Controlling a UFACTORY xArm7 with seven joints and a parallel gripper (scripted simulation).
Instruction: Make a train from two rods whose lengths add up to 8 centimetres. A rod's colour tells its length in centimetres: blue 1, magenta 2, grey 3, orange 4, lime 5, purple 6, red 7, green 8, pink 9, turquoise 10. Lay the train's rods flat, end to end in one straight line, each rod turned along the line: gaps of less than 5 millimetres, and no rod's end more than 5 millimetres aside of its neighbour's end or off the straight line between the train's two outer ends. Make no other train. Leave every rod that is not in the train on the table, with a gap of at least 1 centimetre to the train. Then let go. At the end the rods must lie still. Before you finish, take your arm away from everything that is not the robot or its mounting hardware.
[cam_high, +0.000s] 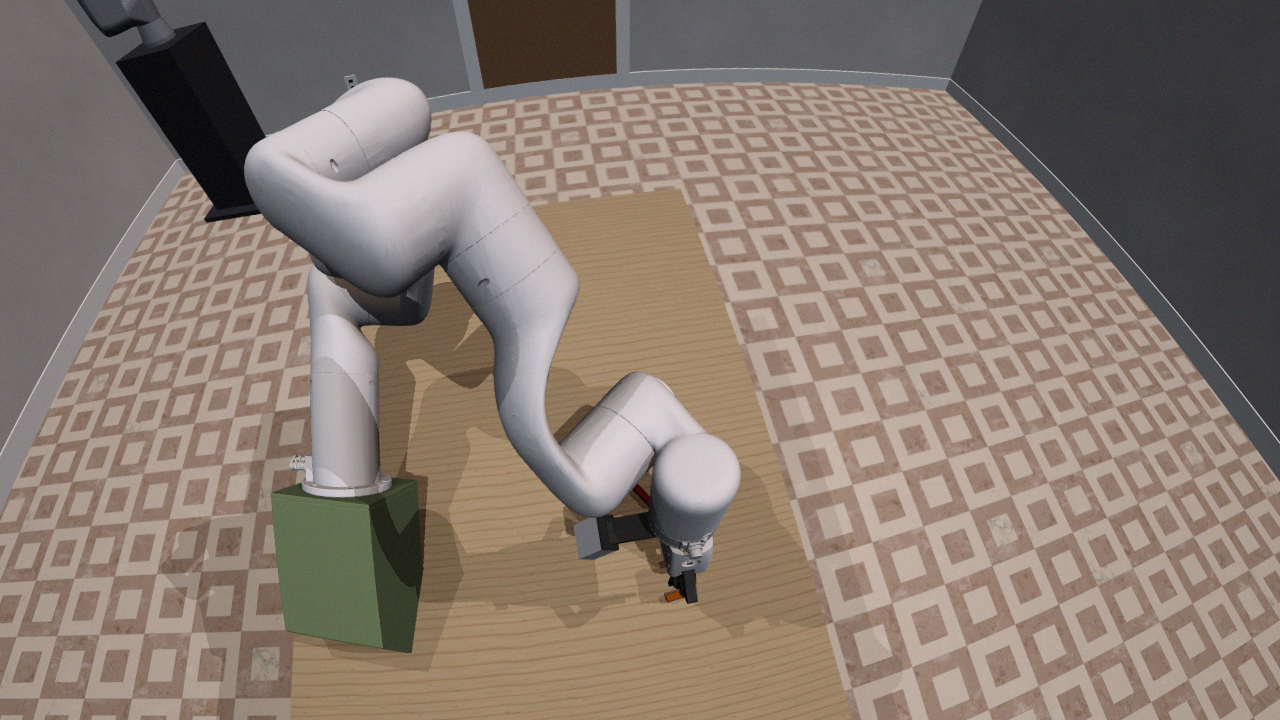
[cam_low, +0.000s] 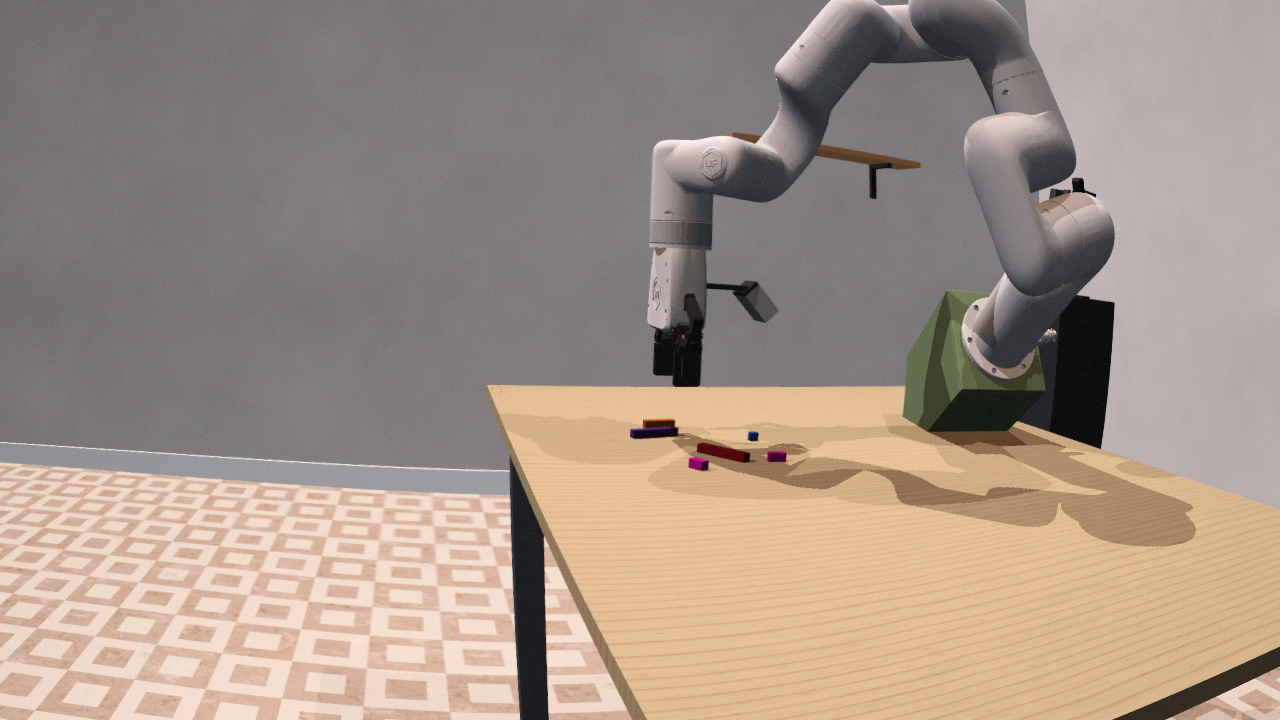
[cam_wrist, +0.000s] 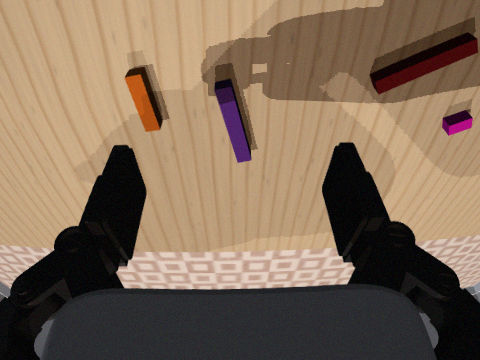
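A purple rod (cam_wrist: 234, 120) lies flat on the table; it also shows in the side view (cam_low: 653, 432). An orange rod (cam_wrist: 143, 100) lies beside it, roughly parallel and apart; it shows in the side view (cam_low: 658, 422) and its end peeks out in the overhead view (cam_high: 670, 594). A red rod (cam_wrist: 424, 63) (cam_low: 723, 452) lies further in. Two magenta rods (cam_low: 698, 463) (cam_low: 776, 456) and a small blue rod (cam_low: 752, 436) lie near the red one; one magenta rod shows in the wrist view (cam_wrist: 458, 123). My gripper (cam_wrist: 234, 166) (cam_low: 676, 365) (cam_high: 684, 586) hangs open and empty above the purple and orange rods, well clear of the table.
The arm's green base block (cam_low: 971, 376) stands at the table's far side. The table's edge (cam_wrist: 267, 254) runs close to the purple and orange rods, with the checkered floor beyond.
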